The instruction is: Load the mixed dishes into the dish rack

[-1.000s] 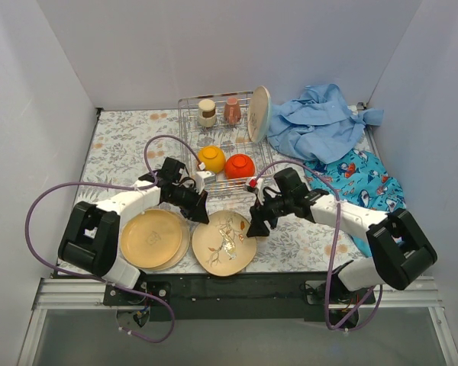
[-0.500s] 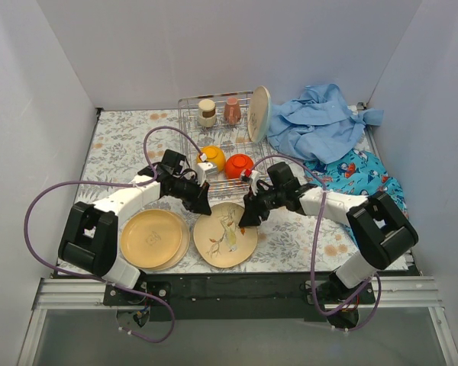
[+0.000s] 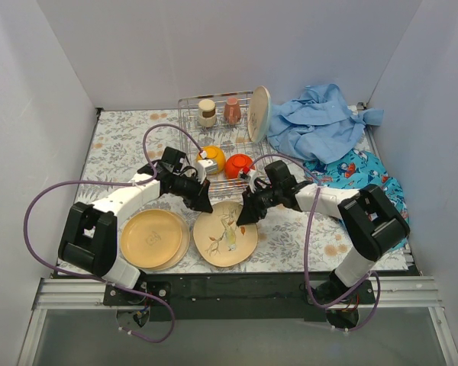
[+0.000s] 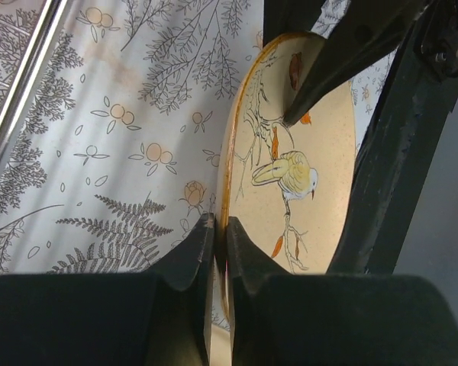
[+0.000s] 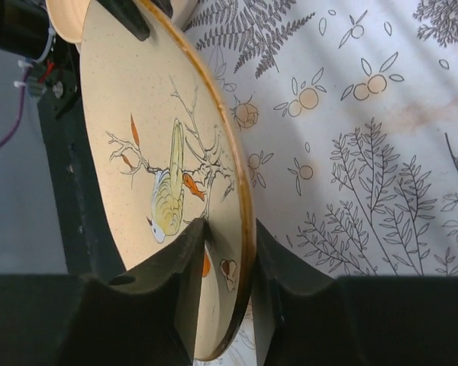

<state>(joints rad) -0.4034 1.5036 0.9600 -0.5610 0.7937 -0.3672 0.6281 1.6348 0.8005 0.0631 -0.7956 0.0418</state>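
Observation:
A cream floral plate [image 3: 225, 234] with a bird picture is tilted above the table's front middle, held on its left side. My left gripper [image 3: 204, 205] is shut on its left rim [image 4: 227, 229]. My right gripper [image 3: 243, 216] is closing on its right rim [image 5: 244, 229]. Yellow-tan plates [image 3: 154, 239] are stacked to its left. The wire dish rack [image 3: 223, 141] behind holds an orange bowl [image 3: 211, 158], a red bowl [image 3: 239, 165], two cups [image 3: 207, 112] [image 3: 232, 110] and an upright plate [image 3: 259, 113].
A light blue cloth [image 3: 317, 122] lies right of the rack and a patterned blue cloth [image 3: 358, 178] lies in front of it. The floral tablecloth [image 3: 118, 149] covers the table. White walls close in the left, back and right.
Both grippers have moved away from me toward the rack with the floral plate between them. The plate's far edge has risen.

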